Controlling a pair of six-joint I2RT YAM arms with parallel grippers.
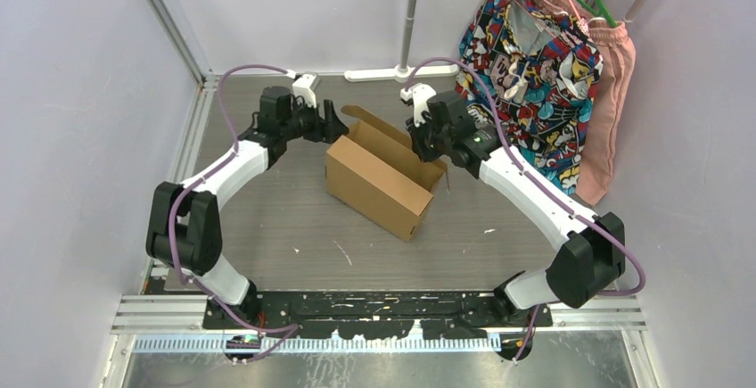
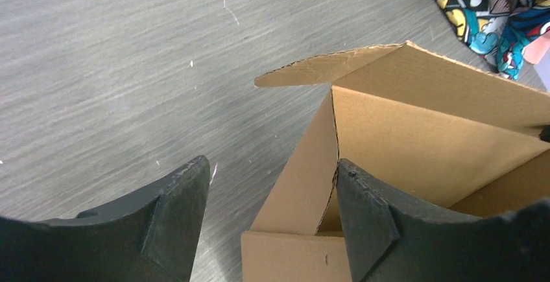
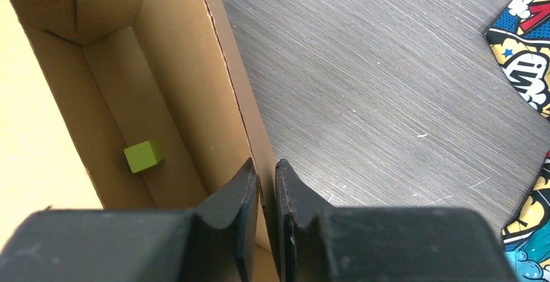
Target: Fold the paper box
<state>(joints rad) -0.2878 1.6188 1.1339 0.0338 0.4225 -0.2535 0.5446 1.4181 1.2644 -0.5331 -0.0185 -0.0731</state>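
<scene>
Paper box (image 1: 383, 178) sits centre frame on the grey surface (image 1: 285, 236), partly formed, top open, with a flap sticking out at its upper-left end. Right hand (image 3: 266, 168) is pinched together on the box's long side wall. Left hand (image 2: 272, 172) has fingers apart with the end panel between them; contact unclear. Small green cube (image 3: 143, 155) inside the box. Patterned garment (image 1: 535, 58) upper right.
</scene>
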